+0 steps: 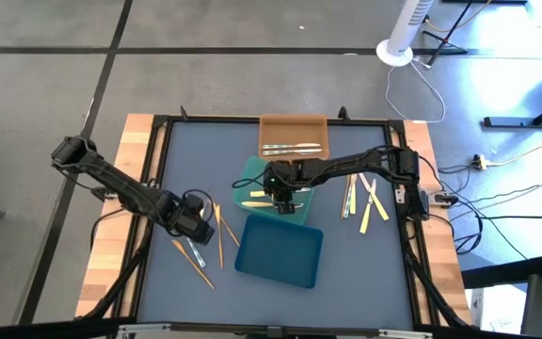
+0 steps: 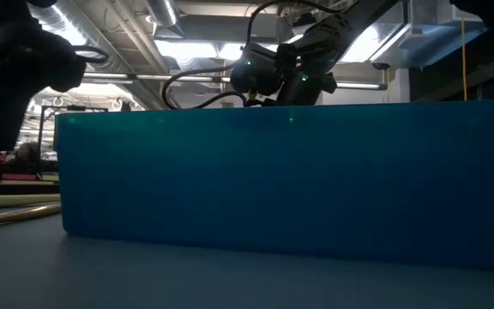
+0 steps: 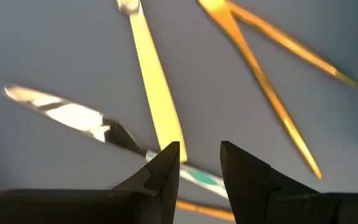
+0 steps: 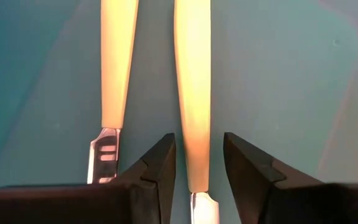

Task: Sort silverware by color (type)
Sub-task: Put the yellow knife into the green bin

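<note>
The right gripper (image 4: pixel 197 165) hangs over the teal tray (image 1: pixel 252 172), fingers spread around a pale yellow utensil (image 4: pixel 192 93). The left gripper (image 3: pixel 199 168) sits beside the blue tray (image 1: pixel 280 250), open above loose silverware (image 3: pixel 154 93).

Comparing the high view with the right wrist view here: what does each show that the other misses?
Only the high view shows the left gripper over loose utensils. Only the right wrist view shows the right gripper open, straddling one pale yellow handle, a second alongside. Both show the teal-green tray.
</note>
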